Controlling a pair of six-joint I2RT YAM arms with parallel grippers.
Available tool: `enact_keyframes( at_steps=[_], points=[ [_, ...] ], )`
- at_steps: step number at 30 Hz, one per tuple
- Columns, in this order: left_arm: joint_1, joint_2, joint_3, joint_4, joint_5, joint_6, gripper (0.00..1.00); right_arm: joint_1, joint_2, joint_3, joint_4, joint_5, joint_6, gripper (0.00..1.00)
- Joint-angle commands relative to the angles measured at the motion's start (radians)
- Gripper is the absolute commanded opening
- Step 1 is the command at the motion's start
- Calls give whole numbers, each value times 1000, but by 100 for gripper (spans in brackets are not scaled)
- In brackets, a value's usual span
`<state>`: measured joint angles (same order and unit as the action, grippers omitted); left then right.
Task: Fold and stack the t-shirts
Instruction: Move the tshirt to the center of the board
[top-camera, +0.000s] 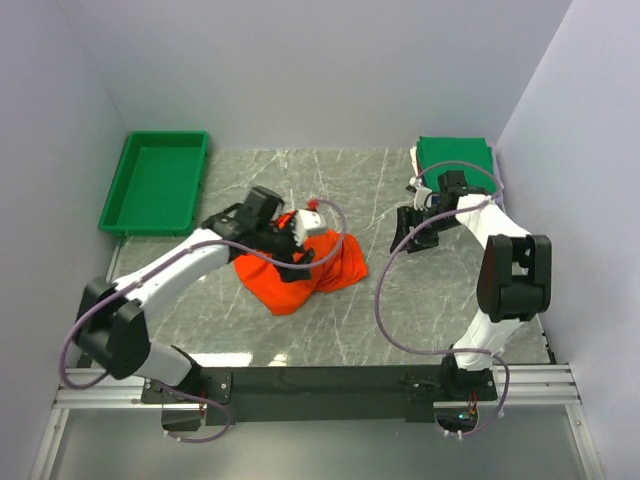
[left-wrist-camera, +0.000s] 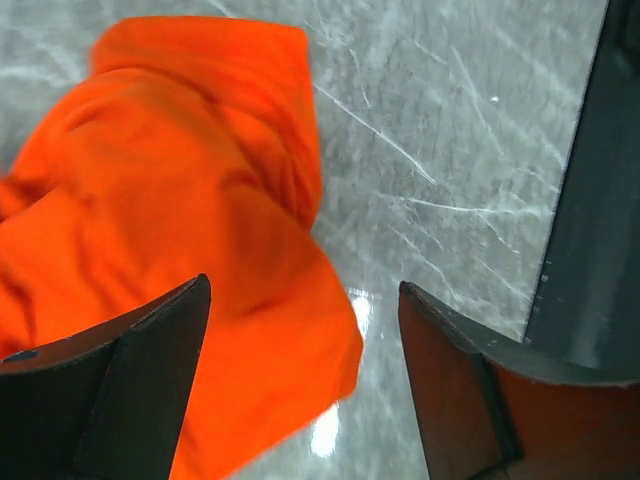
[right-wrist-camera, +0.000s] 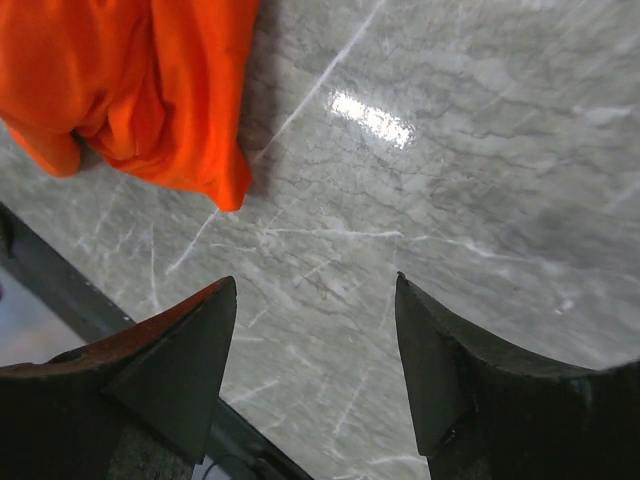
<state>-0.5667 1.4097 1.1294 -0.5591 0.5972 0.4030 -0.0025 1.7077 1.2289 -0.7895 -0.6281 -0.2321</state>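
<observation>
A bright orange-red t-shirt (top-camera: 310, 268) lies crumpled in a heap on the marble table, left of centre. My left gripper (top-camera: 290, 252) hovers over its top, open. In the left wrist view the shirt (left-wrist-camera: 170, 180) fills the left side and a loose edge of cloth lies below the wide gap of that gripper (left-wrist-camera: 305, 300), gripped by neither finger. My right gripper (top-camera: 408, 236) is open over bare table to the shirt's right. Its wrist view shows the gripper (right-wrist-camera: 315, 290) empty, with the shirt (right-wrist-camera: 130, 80) at the upper left. A folded green t-shirt (top-camera: 455, 155) rests at the back right corner.
A rigid green plastic tray (top-camera: 155, 182) sits at the back left, against the wall. Walls close in the table on the left, back and right. The black rail (top-camera: 330, 380) carrying both arm bases runs along the near edge.
</observation>
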Motion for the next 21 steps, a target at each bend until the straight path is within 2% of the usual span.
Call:
enact_keyframes(
  at_steps=[1,4,7,11,12,15,18,21],
  points=[
    [-62,66,-10,148,-112,42,80,-2,42,50,-8,-79,72,71],
    [-62,113,-16,159,-134,17,81,44,79,47,45,-111,125,72],
    [-24,71,-55,154,-136,4,84,105,118,50,96,-84,152,74],
    [143,58,-51,120,-91,-44,86,165,196,61,157,-42,200,76],
    [209,70,-25,114,-105,-50,86,173,211,69,162,-39,214,76],
    [289,124,35,131,-163,-64,87,199,268,104,171,-22,231,76],
    [312,214,117,122,-184,-75,89,219,309,141,159,-33,231,75],
    [330,310,185,116,-198,-102,88,226,340,173,142,-58,231,69]
  ],
)
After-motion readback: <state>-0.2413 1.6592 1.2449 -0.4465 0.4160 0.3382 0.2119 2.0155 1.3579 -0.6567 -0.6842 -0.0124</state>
